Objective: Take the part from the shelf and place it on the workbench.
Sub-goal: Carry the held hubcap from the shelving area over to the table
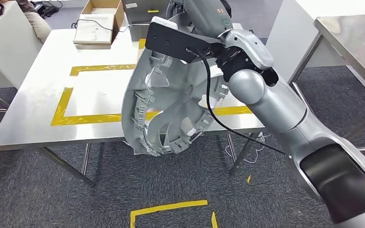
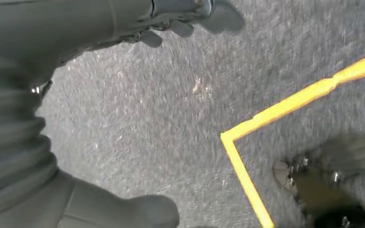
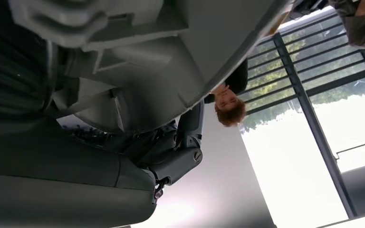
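Large grey ribbed round plastic part (image 1: 168, 102), gripped at its upper rim by right hand (image 3: 171, 152), hanging edge-down, tilted, over near edge of steel workbench (image 1: 38, 85) beside yellow tape rectangle (image 1: 64, 102). Left hand (image 2: 190, 14) down by carpet, holding nothing, fingers loosely curled.

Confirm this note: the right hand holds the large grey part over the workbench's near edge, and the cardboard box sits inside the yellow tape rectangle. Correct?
Not quite. In the head view the cardboard box sits at the workbench's far edge, outside the yellow tape rectangle. The rest stands: the right hand holds the grey part over the near edge.
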Motion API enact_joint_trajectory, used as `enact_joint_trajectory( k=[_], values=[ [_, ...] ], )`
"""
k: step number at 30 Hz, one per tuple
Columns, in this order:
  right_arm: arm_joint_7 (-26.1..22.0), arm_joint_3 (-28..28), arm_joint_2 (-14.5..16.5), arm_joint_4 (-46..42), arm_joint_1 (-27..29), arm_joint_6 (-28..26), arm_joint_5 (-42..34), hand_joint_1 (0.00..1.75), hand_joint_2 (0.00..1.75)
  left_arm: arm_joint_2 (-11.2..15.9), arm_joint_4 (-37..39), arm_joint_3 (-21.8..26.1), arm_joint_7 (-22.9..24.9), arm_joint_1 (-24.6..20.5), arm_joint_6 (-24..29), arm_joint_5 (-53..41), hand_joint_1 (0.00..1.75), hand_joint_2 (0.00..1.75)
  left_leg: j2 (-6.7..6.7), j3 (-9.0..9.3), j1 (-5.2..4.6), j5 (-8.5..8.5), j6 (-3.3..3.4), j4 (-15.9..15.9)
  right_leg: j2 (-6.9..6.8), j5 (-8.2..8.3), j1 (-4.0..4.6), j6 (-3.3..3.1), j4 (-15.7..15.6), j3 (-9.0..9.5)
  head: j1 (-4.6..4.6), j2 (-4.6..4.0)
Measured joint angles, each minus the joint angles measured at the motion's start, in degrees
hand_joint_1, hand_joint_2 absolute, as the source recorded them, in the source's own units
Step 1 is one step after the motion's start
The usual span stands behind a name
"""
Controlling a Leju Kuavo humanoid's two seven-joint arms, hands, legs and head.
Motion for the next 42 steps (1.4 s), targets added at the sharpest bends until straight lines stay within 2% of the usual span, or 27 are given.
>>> enact_joint_trajectory(
  k=[1, 2, 4, 5, 6, 7, 9, 10, 11, 12, 16, 25, 36, 42],
  values=[
    [0.0, -0.1, 0.0, -0.1, -0.4, 0.0, 0.0, 1.75, 1.75, 0.0, -0.1, 0.0, -0.1, -0.3, 0.0, 0.0, 0.00, 1.75, -0.02, 0.22, 0.06, -0.38, 0.39, -0.1, -0.14, -0.81, -0.06, 0.30, 1.4, -0.64, 0.09, 0.00],
    [-0.1, -0.2, 0.0, -0.1, -0.6, -0.1, 0.0, 1.75, 1.75, 0.0, -0.2, 0.0, -0.2, -0.5, 0.0, 0.0, 0.00, 1.75, -0.05, 0.57, 0.15, -0.77, 0.69, -0.2, -0.26, -1.98, -0.10, 0.53, 4.2, -2.14, 0.16, 0.00],
    [-0.1, -0.2, 0.0, -0.1, -0.5, -0.1, 0.0, 1.75, 1.75, 0.1, -0.2, 0.0, -0.3, -0.8, 0.0, 0.0, 0.00, 1.75, -0.08, 1.17, 0.08, -1.57, 1.05, -0.3, -0.38, -4.42, -0.10, 0.84, 12.4, -7.37, 0.21, 0.00],
    [0.0, -0.2, -0.1, 0.0, -0.3, 0.0, 0.0, 1.75, 1.75, 0.1, -0.2, 0.0, -0.3, -0.8, 0.0, 0.0, 0.00, 1.75, -0.12, 1.47, 0.03, -1.97, 1.11, -0.2, -0.38, -4.75, -0.10, 0.88, 15.6, -10.02, 0.23, 0.00],
    [0.0, -0.2, -0.1, 0.0, -0.1, 0.0, 0.0, 1.75, 1.75, 0.0, -0.2, 0.0, -0.3, -0.7, 0.0, 0.0, 0.00, 1.75, -0.19, 1.77, -0.03, -2.36, 1.13, -0.1, -0.38, -3.93, -0.08, 0.82, 17.0, -11.85, 0.26, 0.00],
    [0.0, -0.2, -0.1, 0.1, 0.0, 0.0, 0.0, 1.75, 1.75, 0.0, -0.2, 0.0, -0.3, -0.7, 0.0, 0.0, 0.00, 1.75, -0.29, 2.10, -0.10, -2.73, 1.12, 0.1, -0.38, -1.89, -0.01, 0.62, 16.1, -12.60, 0.31, 0.00],
    [0.2, -0.2, -0.1, 0.2, -0.1, 0.2, 0.0, 1.75, 1.75, -0.1, -0.2, 0.0, -0.4, -0.7, 0.0, 0.0, 0.00, 1.75, -0.54, 2.80, -0.25, -3.39, 1.03, 0.2, -0.39, 4.07, 0.36, -0.23, 9.1, -11.46, 0.35, 0.00],
    [0.5, -0.2, -0.1, 0.4, -0.3, 0.4, 0.0, 1.75, 1.75, -0.2, -0.2, 0.0, -0.4, -0.7, 0.0, 0.0, 0.00, 1.75, -0.67, 3.04, -0.39, -3.67, 0.89, 0.3, -0.41, 6.25, 0.59, -0.75, 5.4, -10.42, 0.32, 0.00],
    [0.8, -0.2, -0.1, 0.8, -0.6, 0.7, 0.0, 1.75, 1.75, -0.3, -0.2, 0.0, -0.4, -0.8, 0.0, 0.0, 0.00, 1.75, -0.79, 3.16, -0.46, -3.84, 0.67, 0.4, -0.44, 7.47, 0.80, -1.14, 2.8, -9.55, 0.29, 0.00],
    [1.0, -0.2, -0.1, 1.3, -0.8, 1.0, 0.0, 1.75, 1.75, -0.3, -0.2, 0.0, -0.4, -0.9, 0.0, -0.1, 0.00, 1.75, -0.87, 3.16, -0.54, -4.02, 0.51, 0.5, -0.44, 7.82, 0.86, -1.30, 1.3, -9.05, 0.27, 0.00],
    [1.3, -0.2, 0.2, 5.5, -2.2, 1.7, 0.1, 1.75, 1.75, -0.2, -0.2, 0.0, -0.4, -1.2, -0.1, -0.3, 0.00, 1.75, -0.88, 3.30, -0.58, -4.04, 0.21, 0.3, -0.28, 7.65, 0.84, -1.05, 0.7, -8.65, 0.27, 0.00],
    [0.4, -0.2, 1.5, 17.1, -4.8, 1.7, 0.5, 1.75, 1.75, -0.7, -0.1, 0.0, 0.6, -1.8, -0.2, -0.3, 0.00, 1.75, -0.83, 3.60, -0.57, -3.86, -0.19, -0.2, -0.22, 7.60, 0.84, -1.39, 0.8, -8.63, 0.27, 0.00],
    [0.4, -0.2, 2.6, 21.3, -5.7, 1.6, 0.9, 1.75, 1.75, -0.6, -0.1, 0.0, 0.7, -1.8, -0.7, -0.8, 0.00, 1.75, -0.85, 3.60, -0.52, -3.86, -0.27, -0.2, -0.24, 7.58, 0.78, -1.40, 0.7, -8.59, 0.27, 0.00],
    [2.9, 0.7, 6.3, 33.7, -7.1, 3.5, 5.6, 1.75, 1.75, -1.0, -0.1, 0.0, 1.0, -3.3, -1.2, -1.3, 0.00, 1.75, -0.86, 3.61, -0.58, -3.86, -0.25, -0.1, -0.24, 7.63, 0.76, -1.34, 0.7, -8.51, 0.28, 0.00]
  ],
)
